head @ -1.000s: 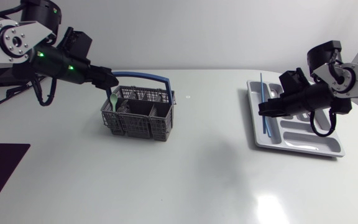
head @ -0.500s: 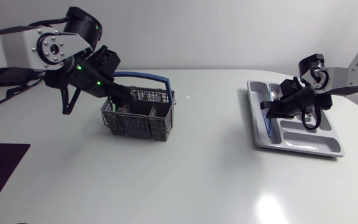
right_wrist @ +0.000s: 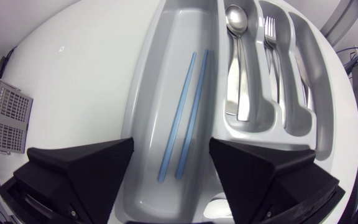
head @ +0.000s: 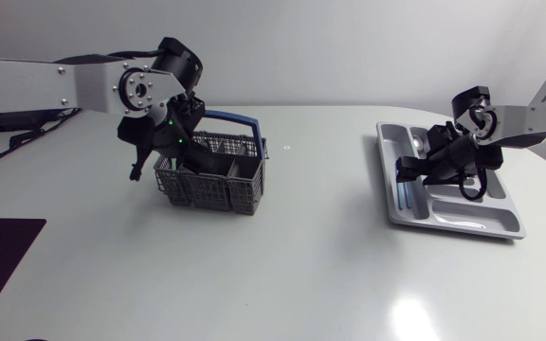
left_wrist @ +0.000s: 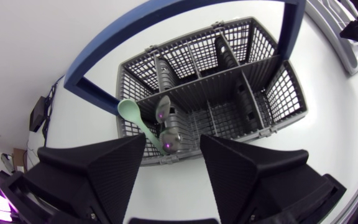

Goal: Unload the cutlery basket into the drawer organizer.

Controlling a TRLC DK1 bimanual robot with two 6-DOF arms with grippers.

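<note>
1. While the white table (head: 282, 275) carries both task pieces, the left arm (head: 74, 83), a second ago high and left of the basket, has swung down over it.
2. The grey cutlery basket (head: 211, 189) stands left of centre, and the drawer organizer (head: 463, 224) lies at the right.
3. The left gripper (left_wrist: 173, 142) hangs just above the basket's left end, fingers apart, gripping nothing.
4. The right gripper (right_wrist: 171, 149), earlier holding the blue chopsticks (right_wrist: 178, 117), hovers spread over them. They lie flat in the organizer's long left compartment.
5. A green spoon (left_wrist: 132, 115) and metal spoons (left_wrist: 166, 134) stand in the basket below the left gripper.
</note>
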